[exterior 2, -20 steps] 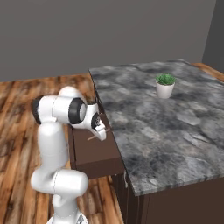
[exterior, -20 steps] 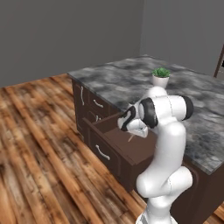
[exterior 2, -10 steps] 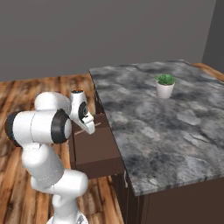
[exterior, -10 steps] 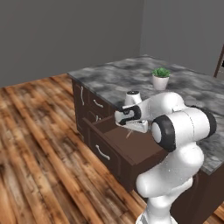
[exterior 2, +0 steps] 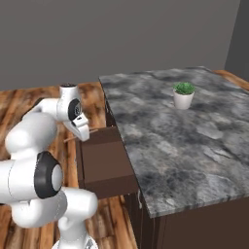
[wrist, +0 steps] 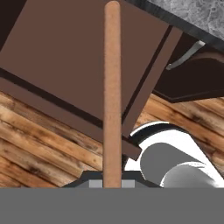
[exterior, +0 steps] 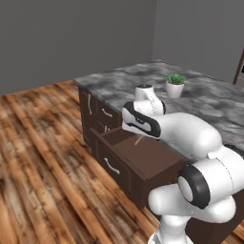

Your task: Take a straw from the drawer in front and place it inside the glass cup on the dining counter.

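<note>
The straw [wrist: 112, 87], a thin reddish-brown stick, rises from between my fingertips up the middle of the hand view. My gripper [exterior 2: 81, 132] is shut on the straw [exterior 2: 68, 139] and holds it above the open drawer [exterior 2: 104, 160]. In the left base view only the straw's end [exterior: 138, 140] pokes out below my forearm, over the drawer's [exterior: 145, 156] dark-brown inside. The drawer's floor [wrist: 74, 52] looks bare under the straw. The glass cup and the dining counter are out of view.
The drawer sticks out from a grey mottled island [exterior 2: 170, 131] with more drawers [exterior: 107, 113] on its side. A white pot with a green plant [exterior 2: 184, 95] stands on the top. Wooden floor [exterior: 43, 157] spreads to the left.
My arm has swung round, its elbow now low and near the cameras. The hand has risen a little, still over the drawer with the straw in it.
</note>
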